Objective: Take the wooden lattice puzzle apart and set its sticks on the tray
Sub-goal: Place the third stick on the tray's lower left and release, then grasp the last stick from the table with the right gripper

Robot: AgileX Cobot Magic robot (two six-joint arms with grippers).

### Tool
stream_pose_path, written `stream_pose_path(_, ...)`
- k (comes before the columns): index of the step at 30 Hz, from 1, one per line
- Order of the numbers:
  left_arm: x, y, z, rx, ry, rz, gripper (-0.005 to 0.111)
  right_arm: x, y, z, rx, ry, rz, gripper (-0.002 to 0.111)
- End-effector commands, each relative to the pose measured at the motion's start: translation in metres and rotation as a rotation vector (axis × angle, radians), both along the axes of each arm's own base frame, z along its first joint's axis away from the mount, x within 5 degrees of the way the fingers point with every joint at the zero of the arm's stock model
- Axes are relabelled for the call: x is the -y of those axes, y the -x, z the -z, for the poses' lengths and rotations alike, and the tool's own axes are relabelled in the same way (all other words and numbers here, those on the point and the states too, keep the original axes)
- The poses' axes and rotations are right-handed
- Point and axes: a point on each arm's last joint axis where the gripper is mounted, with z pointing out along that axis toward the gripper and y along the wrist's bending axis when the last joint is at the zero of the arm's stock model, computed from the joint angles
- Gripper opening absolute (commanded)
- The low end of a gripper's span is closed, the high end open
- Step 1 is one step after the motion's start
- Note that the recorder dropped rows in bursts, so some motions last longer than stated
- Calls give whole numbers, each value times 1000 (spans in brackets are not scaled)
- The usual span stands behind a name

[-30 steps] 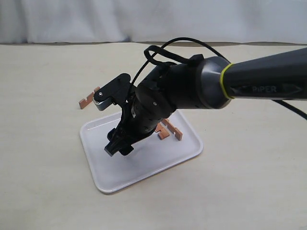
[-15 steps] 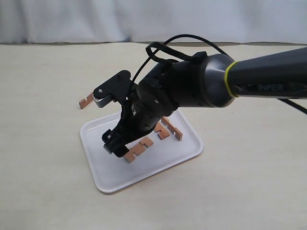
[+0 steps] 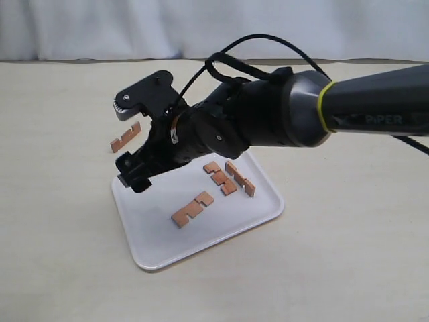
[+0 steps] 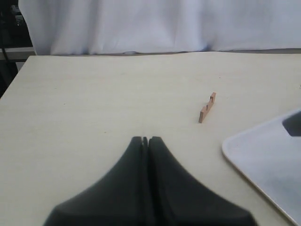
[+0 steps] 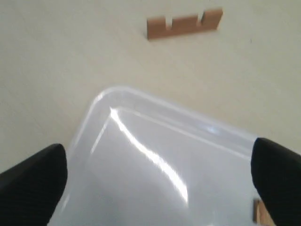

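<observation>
Pale tabletop (image 3: 348,255), white curtain (image 3: 201,27) along the back. Puzzle is fully apart, no grid left anywhere. Three pieces are on the tray (image 3: 167,241), two flat and the one furthest right on its long edge: a lone stick (image 3: 192,208) under the right hand's wrist end, then a second stick (image 3: 220,177) and a third stick (image 3: 240,178) close side by side, further back under the arm. The fourth stick (image 3: 126,137) is off the tray, on the tabletop just past the tray corner, straight ahead of the right hand (image 5: 158,148). The right wrist view shows it beyond the rim, notches up.

Right hand: fingers spread wide, nothing between them, hanging above the tray corner and tipped toward that stick. Left hand (image 4: 145,140): fingers pressed together, empty, high over bare tabletop; the fourth stick is ahead of it and off to one side, the tray edge further to that side.

Step in hand, by my read: three of four delivered, right hand lining up for the last one. Next move calls for reaching on past the rim, dropping around the stick, pinching across its thin faces, then carrying it back over the rim. Risk: the stick is thin and low, so fingers could skid it along the tabletop.

Nothing else on the tabletop in view.
</observation>
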Motion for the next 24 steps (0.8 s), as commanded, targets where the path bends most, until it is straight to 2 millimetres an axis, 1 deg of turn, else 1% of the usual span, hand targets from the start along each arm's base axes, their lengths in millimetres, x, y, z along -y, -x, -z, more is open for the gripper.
stream_pose_path(1, 0, 0, 0, 7, 2, 0, 0, -12, -19, -19, 110, -81, 0, 99)
stream_pose_path(3, 0, 0, 0, 7, 2, 0, 0, -18, -30, -22, 118, -83, 4, 99)
stream_pose_path(7, 0, 0, 0, 7, 2, 0, 0, -30, -53, -15, 114, -105, 33, 99)
stream_pose_path(10, 0, 0, 0, 7, 2, 0, 0, -40, -72, -7, 94, -136, 80, 99)
stream_pose_path(13, 0, 0, 0, 7, 2, 0, 0, -50, -89, 4, 60, -112, 96, 99)
stream_pose_path(14, 0, 0, 0, 7, 2, 0, 0, -56, -92, 10, 44, -100, 96, 99)
stream_pose_path(16, 0, 0, 0, 7, 2, 0, 0, -65, -100, 12, 27, -76, 105, 99)
stream_pose_path(18, 0, 0, 0, 9, 2, 0, 0, -68, -107, 13, 33, -29, 147, 99)
stream_pose_path(20, 0, 0, 0, 9, 2, 0, 0, -67, -113, 13, 48, 38, 226, 99)
stream_pose_path(22, 0, 0, 0, 9, 2, 0, 0, -68, -117, 18, 69, 90, 281, 99)
stream_pose_path(24, 0, 0, 0, 9, 2, 0, 0, -72, -118, 26, 70, 82, 303, 98)
